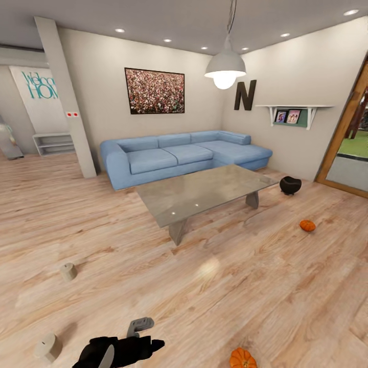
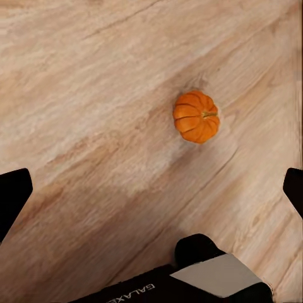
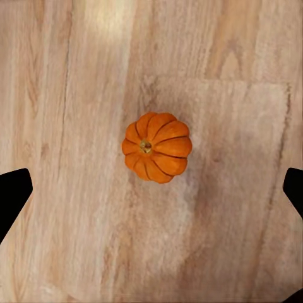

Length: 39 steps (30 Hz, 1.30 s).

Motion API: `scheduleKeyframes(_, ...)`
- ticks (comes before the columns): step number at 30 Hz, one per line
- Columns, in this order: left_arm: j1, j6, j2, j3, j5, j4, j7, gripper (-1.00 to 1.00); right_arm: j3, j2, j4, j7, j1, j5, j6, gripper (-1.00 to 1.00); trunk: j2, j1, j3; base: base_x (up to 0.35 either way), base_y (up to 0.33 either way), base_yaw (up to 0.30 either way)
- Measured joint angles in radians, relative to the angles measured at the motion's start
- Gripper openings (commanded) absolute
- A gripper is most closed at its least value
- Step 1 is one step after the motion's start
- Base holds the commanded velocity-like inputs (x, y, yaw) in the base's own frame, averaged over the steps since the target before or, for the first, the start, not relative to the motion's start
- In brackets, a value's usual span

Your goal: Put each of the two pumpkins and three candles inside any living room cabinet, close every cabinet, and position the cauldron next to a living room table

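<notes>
1. In the head view the grey coffee table (image 1: 204,193) stands mid-room on the wooden floor (image 1: 153,286), in front of a blue corner sofa (image 1: 179,153); its slab top is bare and glossy.
2. The black cauldron (image 1: 290,185) sits on the floor just beyond the table's far right corner, close to it but apart from its leg.
3. One orange pumpkin (image 1: 307,225) lies on the floor to the right of the table, nearer than the cauldron; a second pumpkin (image 1: 243,359) with a yellowish stem lies at the near edge, right of centre.
4. Two beige candles rest on the floor at the left: one candle (image 1: 68,271) farther off, the other candle (image 1: 48,347) at the near left.
5. A black arm (image 1: 120,351) shows at the near edge between the near candle and the near pumpkin.
6. The right wrist view looks straight down on the yellow-stemmed pumpkin (image 3: 156,147); the right gripper (image 3: 151,189) hangs above it with jaws spread wide, grasping nothing.
7. The left gripper (image 2: 151,189) likewise has its jaws released and wide apart over bare floor; a pumpkin (image 2: 197,116) lies beyond them, upright with the stem on top.
</notes>
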Motion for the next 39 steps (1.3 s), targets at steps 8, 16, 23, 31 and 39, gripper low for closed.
scheduleKeyframes(8,-0.001,0.013,-0.01,-0.021,0.002,-0.201,0.001,1.0,-0.003,0.004,-0.009,0.0,0.0,-0.001,0.037,1.0,0.0,0.0,0.0,0.007,-0.19,-0.002)
scheduleKeyframes(16,-0.026,0.049,-0.013,-0.069,0.0,-0.35,0.004,1.0,-0.005,-0.002,-0.012,0.004,0.0,-0.001,0.04,1.0,0.0,0.0,0.0,0.004,-0.028,0.0)
scheduleKeyframes(23,-0.053,0.274,0.006,-0.025,0.058,-0.426,0.011,1.0,-0.012,-0.024,-0.092,-0.016,-0.007,-0.052,0.048,1.0,0.0,0.0,0.0,0.0,-0.001,0.0)
scheduleKeyframes(31,-0.059,0.289,0.012,-0.017,0.088,-0.435,0.01,1.0,-0.002,-0.015,-0.178,-0.239,-0.023,-0.054,-0.043,1.0,0.0,0.0,0.0,0.0,0.0,0.0)
scheduleKeyframes(39,-0.07,0.289,0.01,0.008,0.152,-0.44,0.011,1.0,0.0,-0.019,-0.166,0.072,-0.024,-0.058,0.015,1.0,0.0,0.0,0.0,0.0,0.0,0.0)
